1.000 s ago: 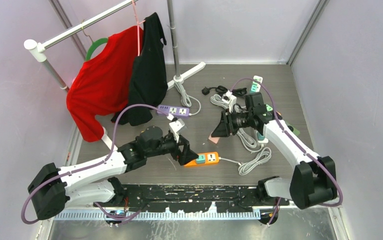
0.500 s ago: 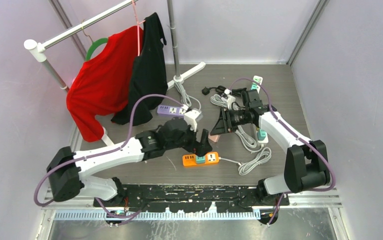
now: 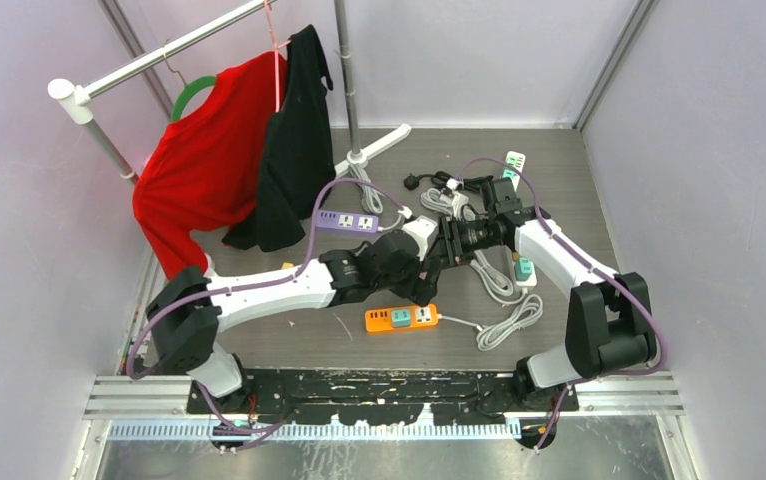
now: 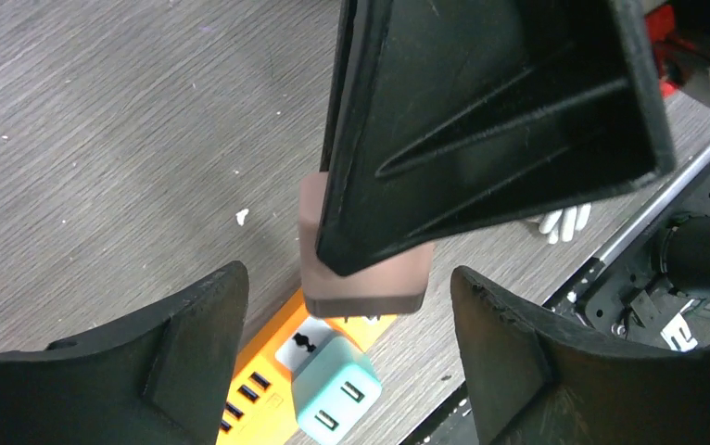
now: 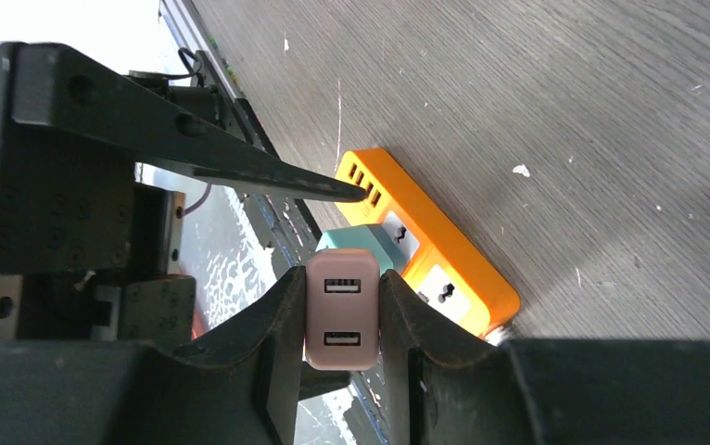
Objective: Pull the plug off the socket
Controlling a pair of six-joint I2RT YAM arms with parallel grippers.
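Observation:
My right gripper is shut on a pink two-port USB plug and holds it in the air above the orange power strip. A teal plug sits in that strip. In the left wrist view the pink plug hangs between my left gripper's open fingers, touching neither, with the strip and the teal plug below. In the top view both grippers meet, left and right, just above the strip.
A purple power strip lies left of the grippers. Grey coiled cables, a white strip with teal plugs and black plugs lie at the right. A clothes rack with a red shirt and a black garment stands at the back left.
My left arm has swung right and away from the strip's left end, bringing its open fingers around the pink plug. The right gripper, still holding the plug, has moved little.

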